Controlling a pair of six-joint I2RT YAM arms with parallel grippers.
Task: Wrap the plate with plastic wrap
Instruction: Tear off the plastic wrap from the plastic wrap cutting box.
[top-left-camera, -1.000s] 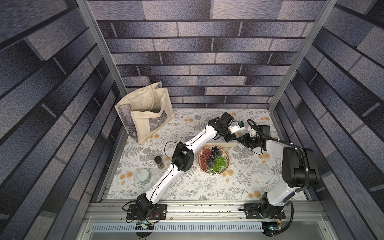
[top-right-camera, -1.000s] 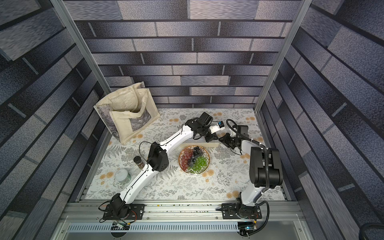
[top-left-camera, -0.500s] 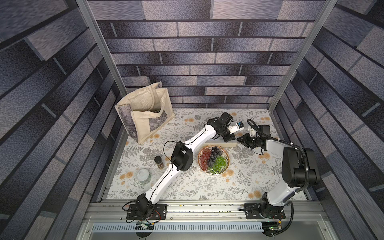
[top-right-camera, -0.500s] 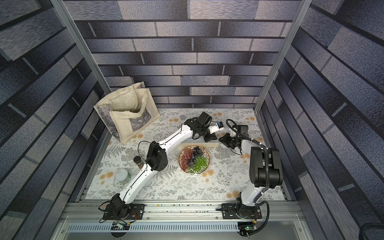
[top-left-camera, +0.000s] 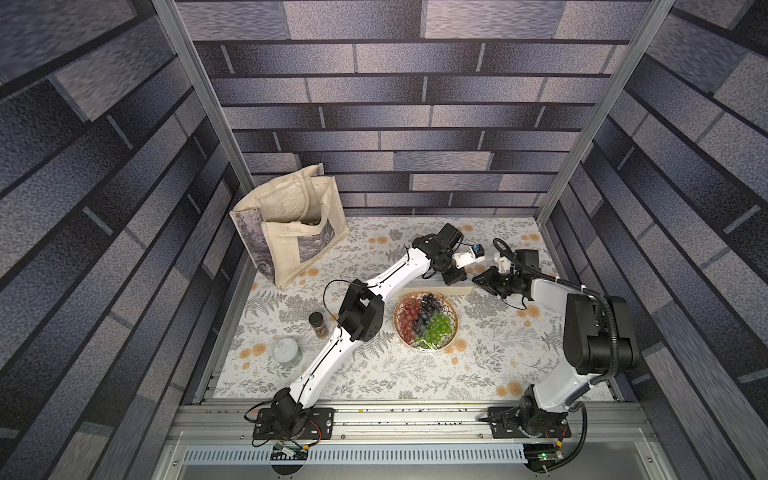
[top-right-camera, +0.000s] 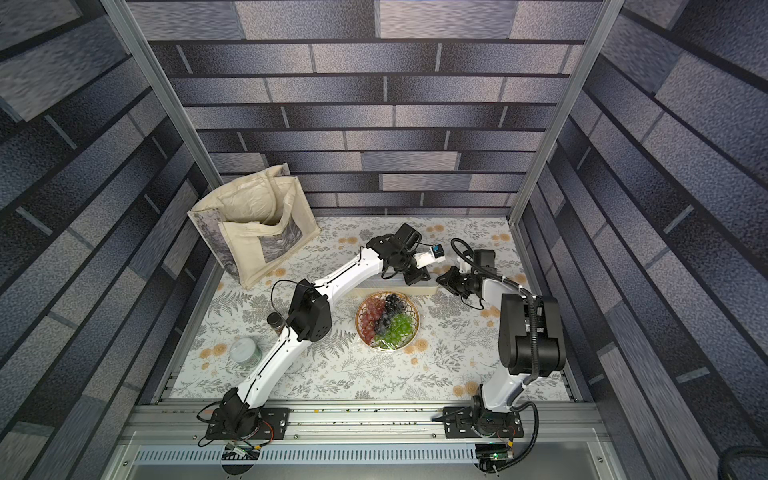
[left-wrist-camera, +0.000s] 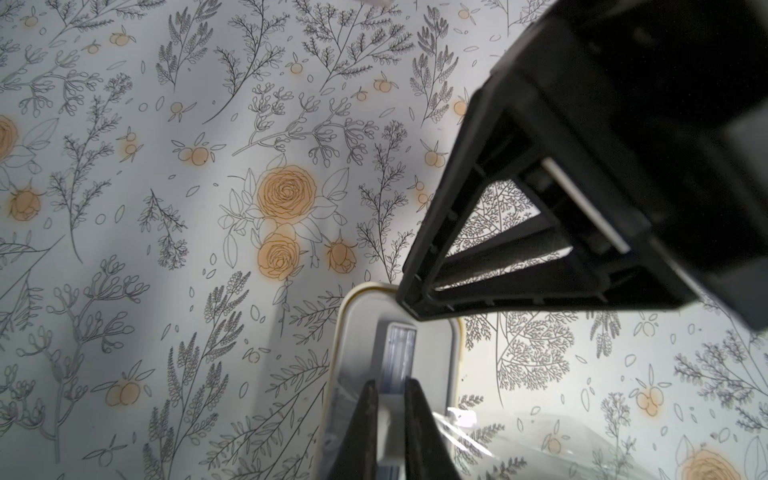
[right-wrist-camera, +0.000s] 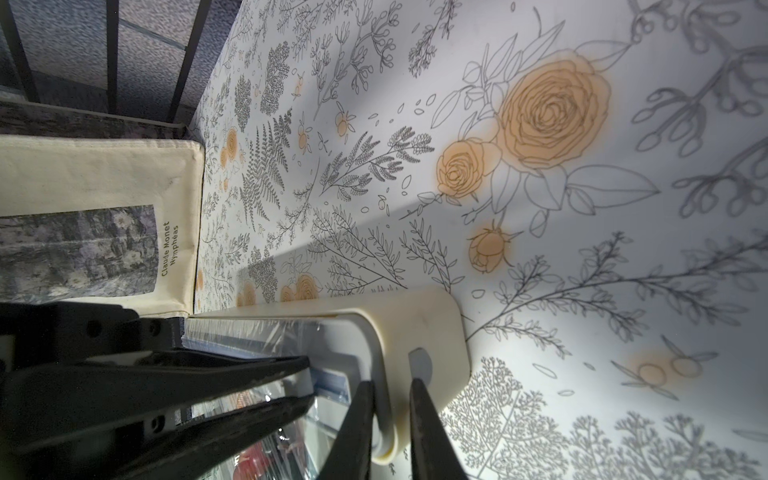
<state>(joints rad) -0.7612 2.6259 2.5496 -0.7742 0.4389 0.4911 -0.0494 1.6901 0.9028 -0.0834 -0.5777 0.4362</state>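
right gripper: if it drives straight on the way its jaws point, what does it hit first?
The dispenser box: the right gripper has its jaws closed across that box's end, so it meets that straight away. Past it, seemingly only tablecloth; depth unclear.

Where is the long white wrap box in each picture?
In a top view: the wrap box lies right behind the plate.
In a top view: the wrap box is also behind the plate.
Left wrist: between the left gripper's tips.
Right wrist: its rounded end, between the right gripper's tips.
Shared landmark: the left gripper, on the wrap box everywhere.
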